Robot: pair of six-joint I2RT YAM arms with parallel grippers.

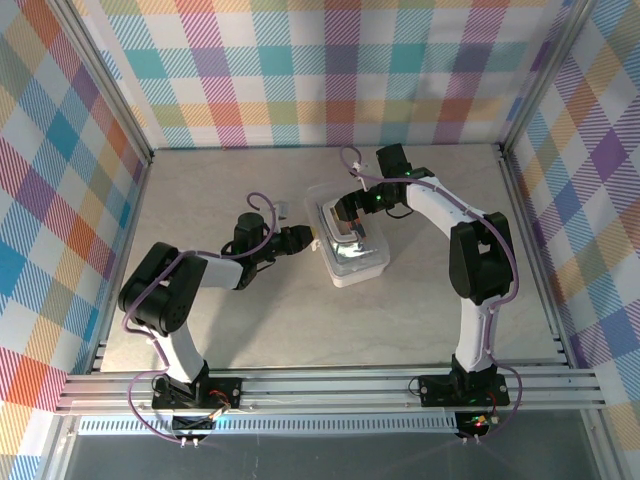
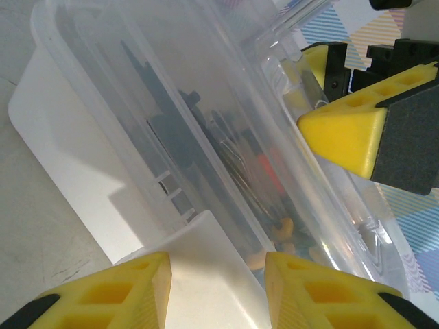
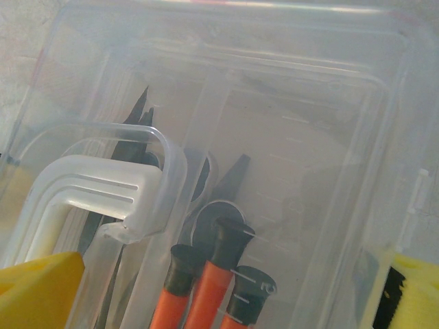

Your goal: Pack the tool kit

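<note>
Case (image 1: 352,250): light, stiff, slick plastic; take by white handle (image 3: 89,188). Left gripper (image 2: 216,267) at case edge, clamping indeterminate. Right gripper (image 1: 350,212) spread wide above case.

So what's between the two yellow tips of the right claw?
In the right wrist view, the clear case spans the gap of the open right claw: its white handle sits by one tip, and orange-handled tools show through the plastic.
</note>
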